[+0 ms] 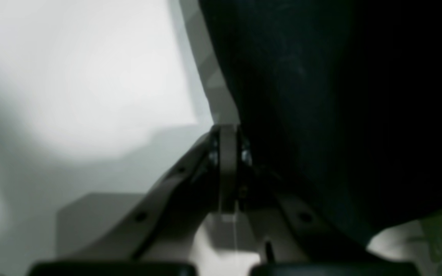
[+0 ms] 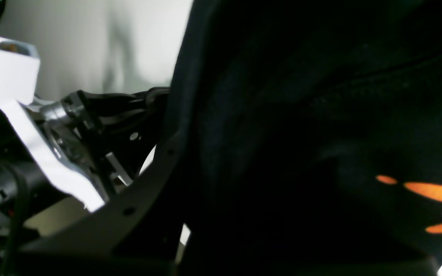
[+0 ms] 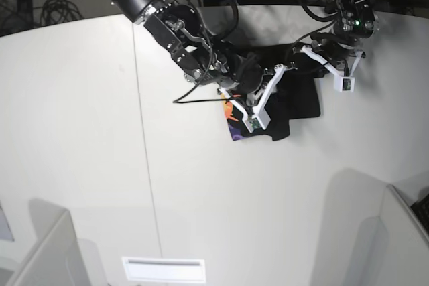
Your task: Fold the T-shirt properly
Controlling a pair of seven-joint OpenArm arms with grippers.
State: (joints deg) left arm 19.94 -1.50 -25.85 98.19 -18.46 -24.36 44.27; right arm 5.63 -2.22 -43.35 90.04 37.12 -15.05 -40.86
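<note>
The black T-shirt [image 3: 298, 102] lies bunched at the far middle of the white table, and its orange and purple print [image 3: 232, 113] shows at its left end. My right gripper [image 3: 280, 70] reaches into the cloth from the left; in the right wrist view the T-shirt [image 2: 301, 115] drapes over its jaws, one dark finger [image 2: 144, 184] shows, and the grip point is hidden. My left gripper [image 3: 299, 53] meets the shirt's far edge from the right. In the left wrist view its jaws [image 1: 227, 130] are pressed together, with the T-shirt [image 1: 320, 96] hanging from their tip.
The white table [image 3: 100, 132] has a seam [image 3: 144, 132] running front to back. Grey partitions stand at the near left [image 3: 47, 252] and near right [image 3: 375, 232]. A white slotted plate [image 3: 164, 269] sits at the front edge. Cables hang behind the table.
</note>
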